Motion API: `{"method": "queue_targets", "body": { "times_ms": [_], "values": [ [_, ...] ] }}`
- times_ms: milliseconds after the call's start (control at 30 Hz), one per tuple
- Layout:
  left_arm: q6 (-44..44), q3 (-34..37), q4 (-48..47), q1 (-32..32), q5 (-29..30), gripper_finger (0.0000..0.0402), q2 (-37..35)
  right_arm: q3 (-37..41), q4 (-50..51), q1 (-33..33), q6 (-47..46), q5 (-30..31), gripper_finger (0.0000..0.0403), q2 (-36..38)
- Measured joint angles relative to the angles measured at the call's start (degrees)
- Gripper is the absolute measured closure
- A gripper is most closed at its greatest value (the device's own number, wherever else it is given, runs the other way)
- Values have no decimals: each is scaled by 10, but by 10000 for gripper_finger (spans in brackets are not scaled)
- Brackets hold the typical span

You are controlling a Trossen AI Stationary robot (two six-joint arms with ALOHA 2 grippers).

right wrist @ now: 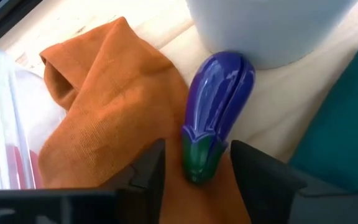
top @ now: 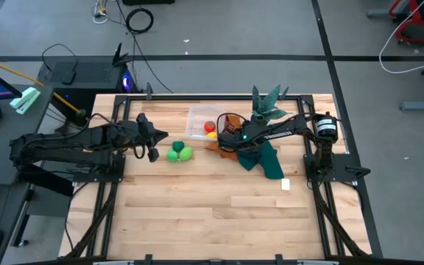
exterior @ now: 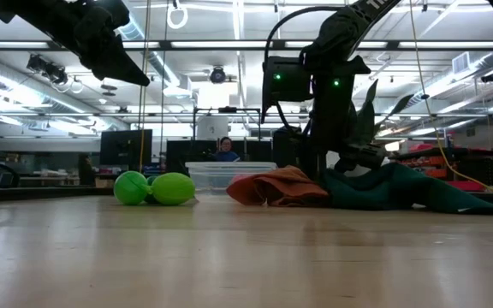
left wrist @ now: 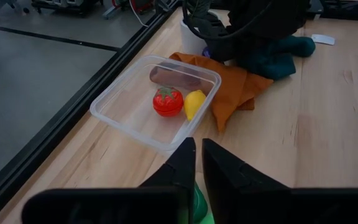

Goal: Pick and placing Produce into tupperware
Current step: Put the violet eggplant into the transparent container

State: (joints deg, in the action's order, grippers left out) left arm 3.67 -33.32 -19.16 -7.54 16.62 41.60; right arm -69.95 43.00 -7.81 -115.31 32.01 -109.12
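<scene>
The clear tupperware [left wrist: 129, 121] stands at the table's far side and holds a red piece [left wrist: 168, 101] and a yellow piece [left wrist: 195, 103]. A dull brown oblong shape [left wrist: 173, 76] shows at its far wall. Three green produce pieces [top: 179, 154] lie on the table beside my left gripper [left wrist: 197, 144], which hangs shut above them. The dark purple piece [right wrist: 219, 99] lies with its green stem end on the orange cloth [right wrist: 104, 106] and its round end against the white pot [right wrist: 272, 25]. My right gripper [right wrist: 197, 149] is open, one finger on either side of that stem end, without touching it.
A potted green plant [top: 267, 103] and a dark green cloth [top: 271, 163] crowd the far right, close behind my right gripper [top: 223, 136]. A small white tag [top: 285, 185] lies near the cloth. The near half of the table [top: 212, 213] is bare wood.
</scene>
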Motion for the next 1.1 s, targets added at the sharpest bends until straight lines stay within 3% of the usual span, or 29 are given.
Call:
{"method": "queue_targets", "body": {
  "times_ms": [200,1100],
  "values": [
    [0,0,0,0,0,362,0,0,0,-12,0,-7,230,0],
    [0,0,0,0,0,372,0,31,-29,-22,-7,-36,251,1]
  ]
}}
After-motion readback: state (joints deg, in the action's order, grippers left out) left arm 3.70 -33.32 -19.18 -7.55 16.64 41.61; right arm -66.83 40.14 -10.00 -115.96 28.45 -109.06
